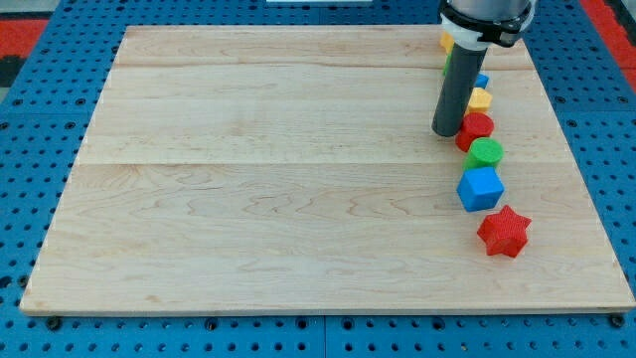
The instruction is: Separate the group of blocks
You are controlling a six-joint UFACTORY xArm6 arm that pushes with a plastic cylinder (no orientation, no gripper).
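Red round block (476, 127) touches my tip (447, 132) on its right, in a block row along the table (248, 199); no jaws exist here.

— Count them off for me!
— Two red blocks: a round one (476, 127) and a star (504, 231). Blue, two: a cube (481, 188), plus a sliver (482, 81) behind the rod.
— Yellow?
— Two (480, 98) (446, 43). Two green blocks (486, 152) as well: a round one, plus a sliver behind the rod.

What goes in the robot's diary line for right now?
my tip: left of red cylinder block | green cylinder block, blue cube block, red star block: below | unseparated
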